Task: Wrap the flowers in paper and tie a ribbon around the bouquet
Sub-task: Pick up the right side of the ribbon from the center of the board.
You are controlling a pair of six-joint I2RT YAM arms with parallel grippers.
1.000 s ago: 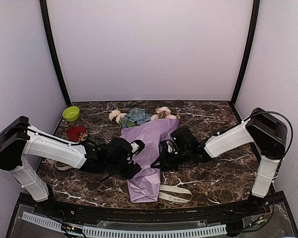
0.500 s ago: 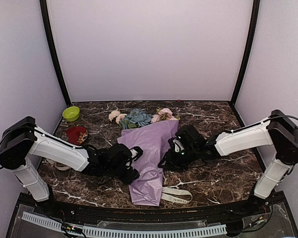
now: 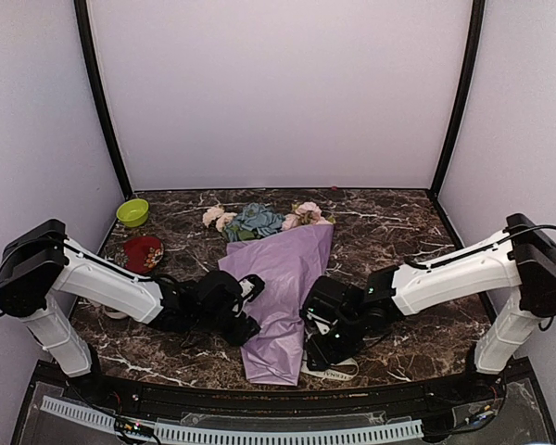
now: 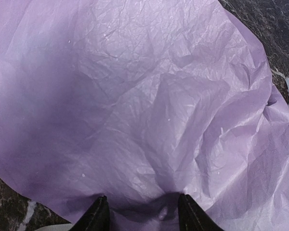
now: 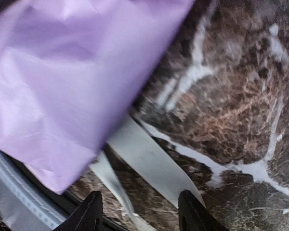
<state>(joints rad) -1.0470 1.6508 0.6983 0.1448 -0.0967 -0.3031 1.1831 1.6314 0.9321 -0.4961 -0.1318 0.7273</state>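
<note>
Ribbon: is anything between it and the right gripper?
Nothing visible. The right gripper hangs open directly over the flat cream fabric ribbon, which lies bare on the brown marble table. Only its upper end slips under the edge of the lilac-purple paper bundle.

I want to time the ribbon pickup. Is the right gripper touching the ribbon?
Cannot tell. The right wrist view shows the right gripper open over the ribbon, but blur hides any contact or gap.
</note>
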